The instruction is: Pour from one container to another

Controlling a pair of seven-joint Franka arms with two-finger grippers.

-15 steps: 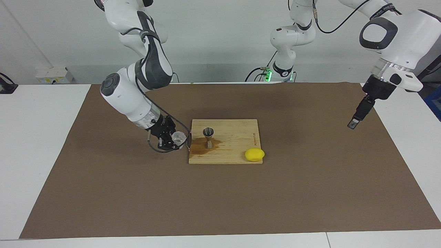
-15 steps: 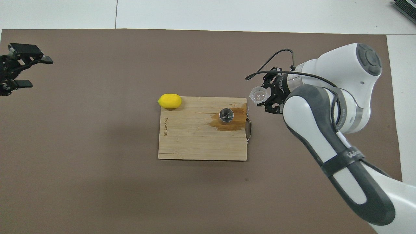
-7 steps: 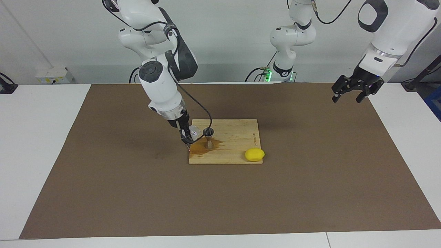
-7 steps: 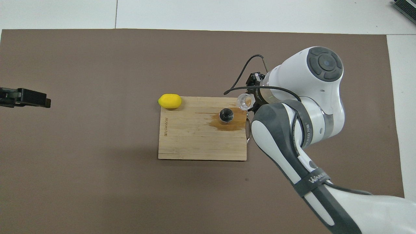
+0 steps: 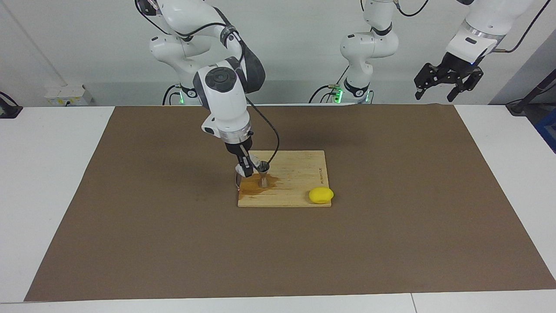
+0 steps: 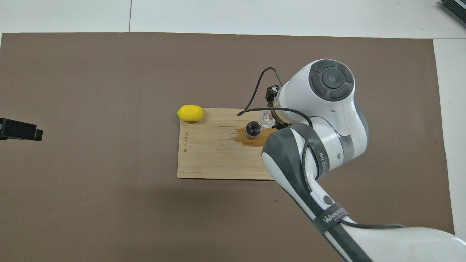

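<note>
The steel hourglass jigger (image 5: 263, 174) stands upright on the wooden cutting board (image 5: 299, 167), in a brown wet stain (image 5: 250, 187). My right gripper (image 5: 247, 167) is shut on the small clear glass tumbler (image 5: 255, 165) and holds it tilted, its mouth right at the jigger's upper rim. In the overhead view the tumbler (image 6: 265, 119) touches or nearly touches the jigger (image 6: 253, 129), and the right wrist hides the gripper itself. My left gripper (image 5: 447, 81) is open and empty, raised high over the left arm's end of the table.
A yellow lemon (image 5: 321, 195) lies at the board's corner, farther from the robots than the jigger (image 6: 190, 113). The board (image 6: 218, 156) lies on a brown mat (image 5: 130, 217). The left gripper's edge (image 6: 19, 129) shows in the overhead view.
My right arm swung the tumbler from beside the board in over it and up to the jigger's rim, tilting it. My left gripper rose and drew back toward the robots.
</note>
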